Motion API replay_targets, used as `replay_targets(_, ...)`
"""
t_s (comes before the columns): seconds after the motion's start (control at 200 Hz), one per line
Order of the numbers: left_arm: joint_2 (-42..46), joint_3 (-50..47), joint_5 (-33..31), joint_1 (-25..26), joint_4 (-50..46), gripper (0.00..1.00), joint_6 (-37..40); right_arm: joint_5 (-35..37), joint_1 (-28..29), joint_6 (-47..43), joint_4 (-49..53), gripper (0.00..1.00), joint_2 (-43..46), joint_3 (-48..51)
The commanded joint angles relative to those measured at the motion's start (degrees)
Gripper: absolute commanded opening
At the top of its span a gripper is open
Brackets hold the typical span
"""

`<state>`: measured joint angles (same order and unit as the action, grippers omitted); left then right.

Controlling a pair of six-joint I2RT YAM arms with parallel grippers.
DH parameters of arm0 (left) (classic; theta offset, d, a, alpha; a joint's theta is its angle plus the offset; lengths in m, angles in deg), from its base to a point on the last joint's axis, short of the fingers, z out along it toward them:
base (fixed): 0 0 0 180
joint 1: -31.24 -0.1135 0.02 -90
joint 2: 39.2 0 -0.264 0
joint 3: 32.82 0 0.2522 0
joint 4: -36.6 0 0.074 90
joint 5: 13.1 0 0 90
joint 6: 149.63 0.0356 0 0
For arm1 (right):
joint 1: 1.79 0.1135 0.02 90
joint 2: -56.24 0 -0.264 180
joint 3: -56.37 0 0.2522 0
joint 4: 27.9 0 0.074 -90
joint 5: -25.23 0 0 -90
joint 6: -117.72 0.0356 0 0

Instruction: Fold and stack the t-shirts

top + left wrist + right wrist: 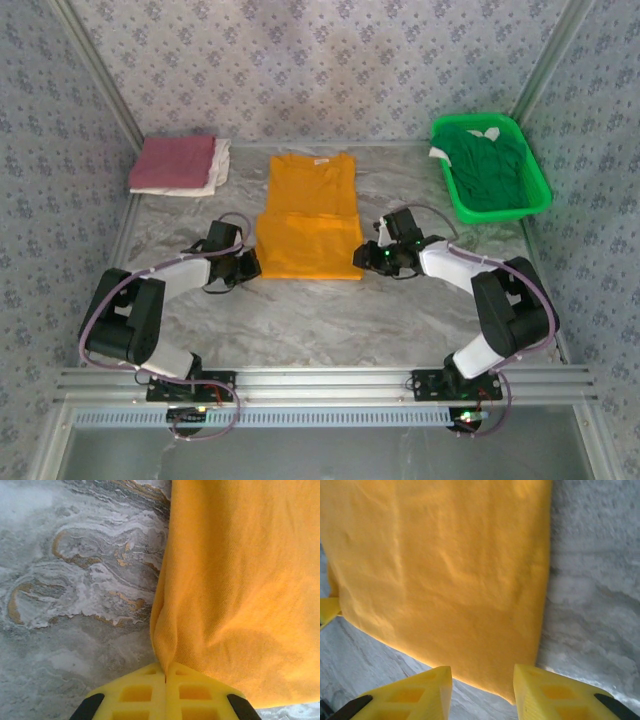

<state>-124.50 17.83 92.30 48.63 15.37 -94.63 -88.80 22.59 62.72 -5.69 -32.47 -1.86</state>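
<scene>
Step in hand: folding the orange-yellow t-shirt, with the hem already folded up to mid-shirt and both near fold corners being taken so the lower half can go over the upper.
Where the shirt is: flat at the centre of the marble desk, collar at the far end, sides already tucked in to make 1 long panel.
Left claw: clenched on the near-left fold corner; the left wrist view shows a pinch of cloth rising from between the 2 closed yellow fingers.
Right claw: released, its jaws apart on either side of the near-right fold corner, which lies between them ungrasped.
Next move, as I judge it: the right claw needs to close on its corner, then both arms should lift together and carry the folded edge toward the collar, keeping it level so the edges line up.
Risk: with 1 corner held and the other free, any early lift would skew the panel.
Finished stack: a dusty red t-shirt folded on top of a white t-shirt, at the far left of the desk, well apart from the work.
Still waiting: a green t-shirt crumpled in the green plastic basket at the far right.
In the way: nothing lies between hem and collar.
</scene>
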Motion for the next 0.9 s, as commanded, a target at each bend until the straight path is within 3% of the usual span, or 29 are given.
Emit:
replay_targets(0.0, 1.2, -0.4, -0.5, 0.5, 0.1, 0.0, 0.3, -0.3, 0.9, 2.2, 1.6, 0.41, -0.1, 1.1)
replay_targets(0.595, 1.1, -1.3, -0.8, 1.2, 1.3, 0.0, -0.5, 4.9, 3.2, 4.5, 2.7, 0.44, -1.1, 1.1)
replay_targets(0.899, 0.7, -1.5, -0.3, 1.2, 1.7, 0.0, -0.6, 4.1, 4.6, 4.6, 1.0, 0.43, -4.4, -0.8)
